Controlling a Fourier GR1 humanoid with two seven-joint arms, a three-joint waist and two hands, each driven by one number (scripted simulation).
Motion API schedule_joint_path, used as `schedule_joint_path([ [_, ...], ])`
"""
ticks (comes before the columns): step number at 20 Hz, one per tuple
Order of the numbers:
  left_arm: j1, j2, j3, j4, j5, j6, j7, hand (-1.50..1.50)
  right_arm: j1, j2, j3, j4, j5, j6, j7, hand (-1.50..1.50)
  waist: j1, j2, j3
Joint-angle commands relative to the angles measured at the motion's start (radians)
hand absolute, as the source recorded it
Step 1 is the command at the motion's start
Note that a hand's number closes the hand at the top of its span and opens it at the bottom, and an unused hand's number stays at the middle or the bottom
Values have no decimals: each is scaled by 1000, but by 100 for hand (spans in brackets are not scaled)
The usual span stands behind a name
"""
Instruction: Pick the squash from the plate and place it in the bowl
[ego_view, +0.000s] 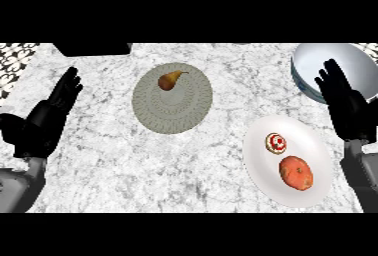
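Note:
A small brown pear lies near the far edge of a grey-green patterned plate at the counter's middle. A pale blue-white bowl stands at the far right, partly behind my right hand. That hand is open, fingers straight and pointing away, over the bowl's near rim. My left hand rests open at the left edge, fingers up, well left of the plate. Neither hand touches the pear.
A white plate at the near right carries a small red-and-white round item and an orange-red lumpy fruit. A dark box sits at the far edge, left of centre. The counter is white marble.

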Motion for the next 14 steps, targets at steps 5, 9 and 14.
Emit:
schedule_joint_path([
  [5, 53, -162, -67, -30, 89, -50, -26, 0, 145, -180, 70, -140, 68, 316, -228, 150, -4, 13, -28],
  [9, 112, -226, -101, -25, 141, -86, -41, 0, 333, -157, -48, -64, 178, 28, -294, -150, -27, 13, -27],
  [14, 117, -224, -102, -40, 142, -112, -26, 0, 503, -223, 74, -230, 289, 203, -604, -150, -4, 10, -28],
])
